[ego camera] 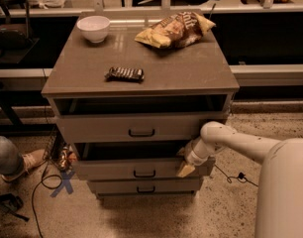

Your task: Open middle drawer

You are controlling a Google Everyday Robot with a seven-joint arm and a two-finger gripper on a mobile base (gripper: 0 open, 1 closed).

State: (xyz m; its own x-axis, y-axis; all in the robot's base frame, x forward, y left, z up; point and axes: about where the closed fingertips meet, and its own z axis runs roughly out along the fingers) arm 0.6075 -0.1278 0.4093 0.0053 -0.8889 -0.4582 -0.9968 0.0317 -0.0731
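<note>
Camera view, gripper at the right end of the middle drawer front, its grip impossible to tell, drawer standing partly out under the table's front edge, bowl at back-left corner, chip bag back right.

A speckled stone floor spreads around the bench, with a blue tape cross off its front left corner and a black cable off its front right corner. A pale ledge runs along behind the back edge, with darkness below it. The light is dim and warm. The hand sits below the front right corner.
</note>
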